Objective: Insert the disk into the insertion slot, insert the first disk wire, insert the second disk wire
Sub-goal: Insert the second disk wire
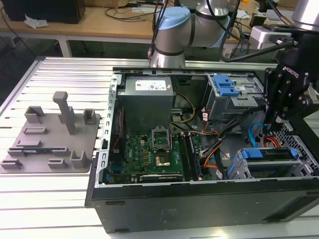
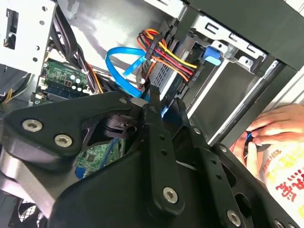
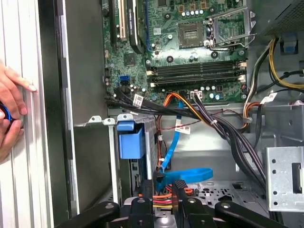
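In the exterior view, at the exterior view's right: disk (image 1: 266,154) lying flat inside the insertion slot (image 1: 238,167), blue caddy edge level with the cage mouth, so seemingly seated; gripper (image 1: 275,122) poised just above its rear end, among loose cabling. In the second wrist view: fingers (image 2: 152,118) part open, by the look of it, around the plug end of the blue wire (image 2: 118,64), tip just beside the red, yellow and black wire bundle (image 2: 166,50), which seems already plugged at the disk's rear; a person's hand (image 2: 278,128) resting outside the case wall. Hard to tell from here whether the plug lines up squarely with its socket. In the first wrist view: same part-open fingers, blue wire (image 3: 190,173) looping flat behind the gripper (image 3: 168,183), orange and black leads crossing close by, hand (image 3: 9,109) on the table edge beyond the case. Risks, as a judgement: a tilted plug jamming or bending the socket lip if pressed off-axis; the stiff loop twisting the plug out of too light a pinch; fingers nudging the neighbouring bundle loose; snagging a crossing lead; the nearby hand straying into the arm's path.
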Robot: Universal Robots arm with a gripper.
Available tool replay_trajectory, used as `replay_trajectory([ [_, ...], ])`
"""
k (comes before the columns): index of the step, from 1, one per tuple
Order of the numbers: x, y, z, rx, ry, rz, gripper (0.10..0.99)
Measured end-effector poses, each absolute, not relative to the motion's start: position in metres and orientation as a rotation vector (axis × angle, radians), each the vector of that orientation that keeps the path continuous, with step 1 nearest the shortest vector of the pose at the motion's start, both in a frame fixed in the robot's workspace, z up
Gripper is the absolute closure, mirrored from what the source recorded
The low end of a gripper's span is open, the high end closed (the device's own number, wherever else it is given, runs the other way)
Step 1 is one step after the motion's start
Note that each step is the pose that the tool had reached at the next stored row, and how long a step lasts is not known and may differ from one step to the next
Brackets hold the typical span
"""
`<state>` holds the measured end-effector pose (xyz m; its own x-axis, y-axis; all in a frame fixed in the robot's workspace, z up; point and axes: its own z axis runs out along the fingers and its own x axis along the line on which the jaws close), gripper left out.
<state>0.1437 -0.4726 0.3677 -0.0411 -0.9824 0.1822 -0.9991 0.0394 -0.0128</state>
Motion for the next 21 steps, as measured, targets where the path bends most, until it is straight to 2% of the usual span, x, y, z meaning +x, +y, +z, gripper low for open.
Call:
replay_trajectory([
  [21,0.1381,-0.4694,0.3634,2.032,-2.193,0.229,0.784],
])
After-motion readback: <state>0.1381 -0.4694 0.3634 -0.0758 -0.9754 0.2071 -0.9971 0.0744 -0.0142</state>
